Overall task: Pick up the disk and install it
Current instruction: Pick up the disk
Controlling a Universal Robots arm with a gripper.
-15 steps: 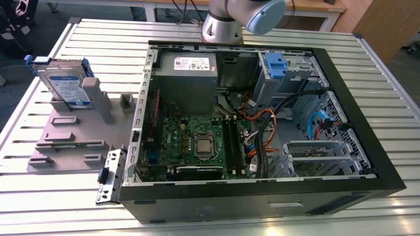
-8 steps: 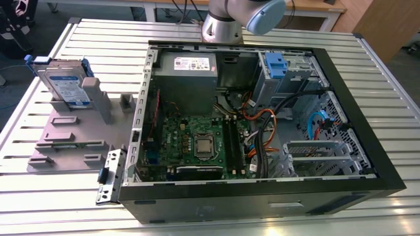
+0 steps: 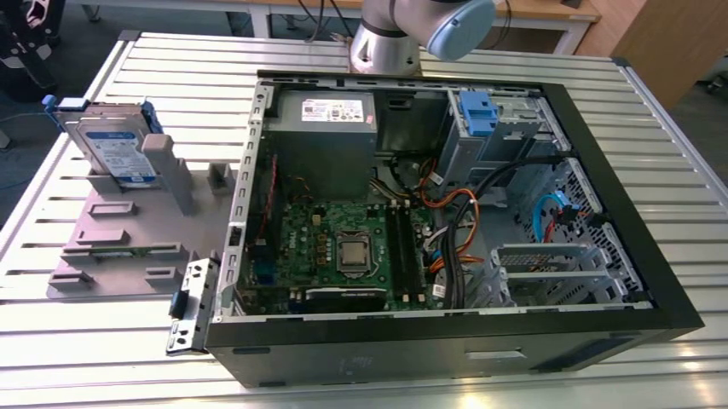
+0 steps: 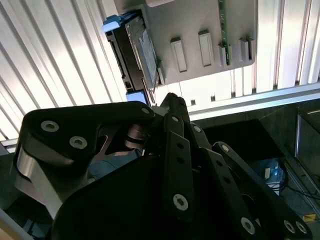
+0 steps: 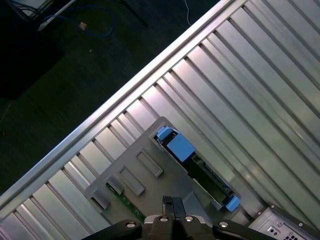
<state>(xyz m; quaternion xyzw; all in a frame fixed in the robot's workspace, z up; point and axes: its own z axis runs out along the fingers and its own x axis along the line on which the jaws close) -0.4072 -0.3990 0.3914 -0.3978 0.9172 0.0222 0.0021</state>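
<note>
The disk (image 3: 114, 149) is a silver drive with a white-and-blue label in a blue bracket. It stands on edge in a grey holder (image 3: 114, 247) on the table, at the exterior view's left. In both wrist views I look down on it from well above: the disk (image 4: 135, 52) (image 5: 196, 167) sits in the holder plate (image 4: 200, 30) (image 5: 145, 187). My gripper (image 4: 169, 100) (image 5: 168, 204) hangs high over the holder, clear of the disk. Its black fingers are pressed together with nothing between them.
An open computer case (image 3: 455, 341) lies on the slatted metal table (image 3: 170, 68). Inside are a green motherboard (image 3: 341, 247), a grey power supply (image 3: 324, 128), cables and a metal bay with a blue latch (image 3: 476, 111). The arm's base (image 3: 387, 43) stands behind the case.
</note>
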